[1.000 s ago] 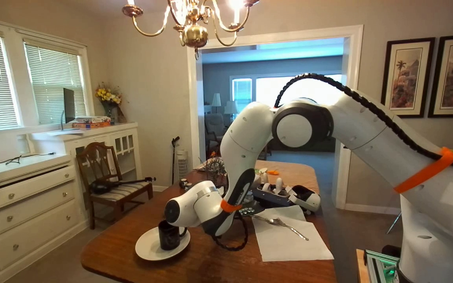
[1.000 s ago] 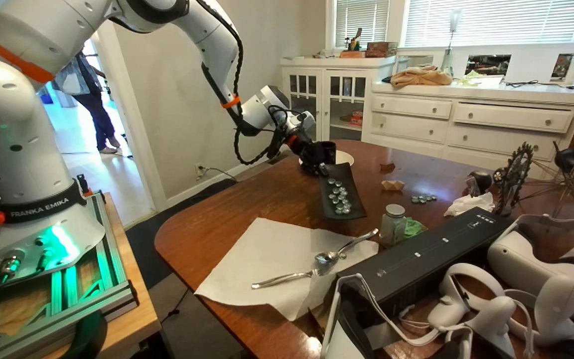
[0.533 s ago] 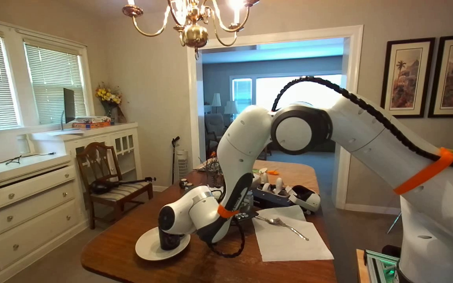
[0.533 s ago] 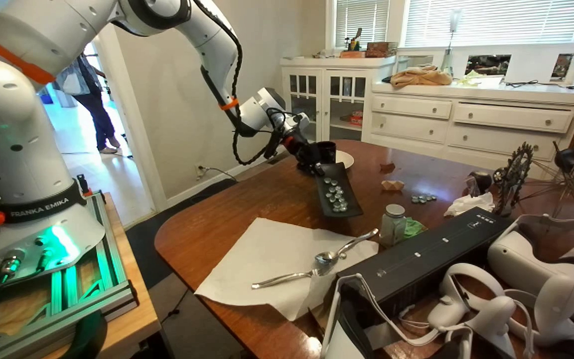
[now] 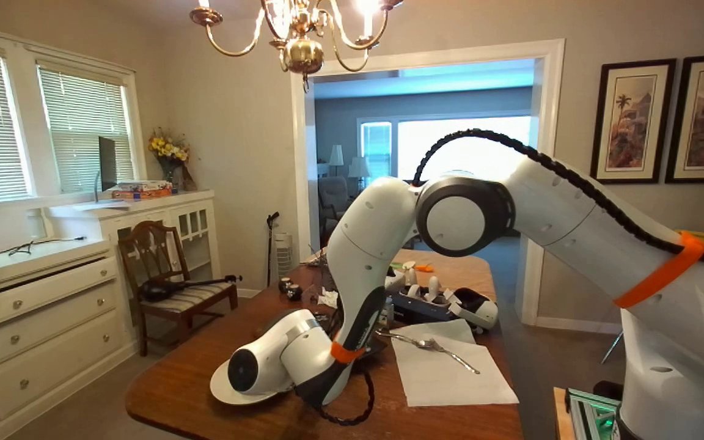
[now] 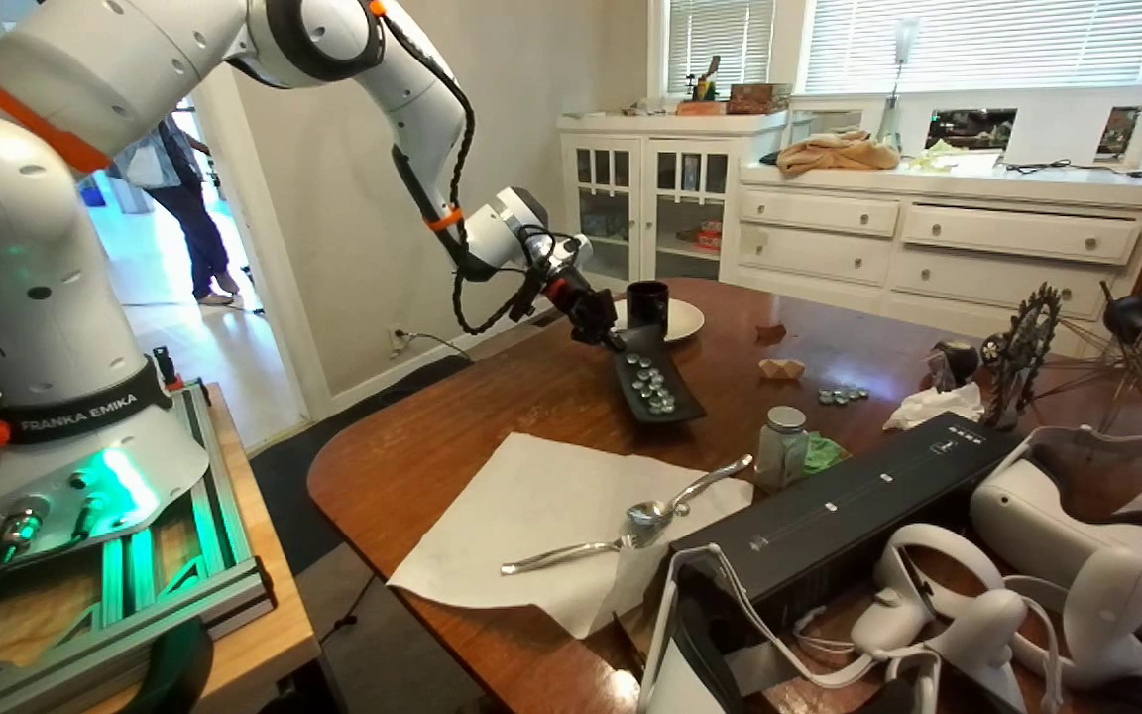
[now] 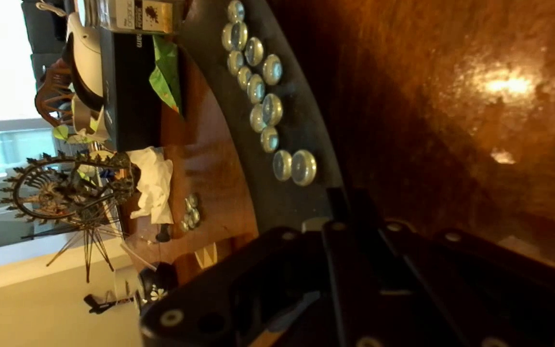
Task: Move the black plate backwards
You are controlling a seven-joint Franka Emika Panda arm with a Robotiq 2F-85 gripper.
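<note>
One change logged: the black plate [image 6: 673, 378], loaded with glass beads [image 7: 303, 167], had just shifted toward 9 o'clock in an exterior view; judged as the backward move under way. The gripper [image 6: 616, 341] was clamped on the plate's edge, the plate lying between its 4 and 5 o'clock. Versus one second earlier: the black mug [image 6: 647, 302], then partly masked, showed more fully at the gripper's 1 o'clock

Your arm [image 5: 547, 211] is stretched out from its base [image 6: 75, 466], elbow [image 5: 459, 217] bent high, forearm [image 5: 367, 229] sloping steeply down, wrist [image 6: 494, 236] low and tilted, gripper [image 6: 617, 341] slanting downward past it with fingers [image 7: 337, 209] pinched nearly together in the wrist view.
</note>
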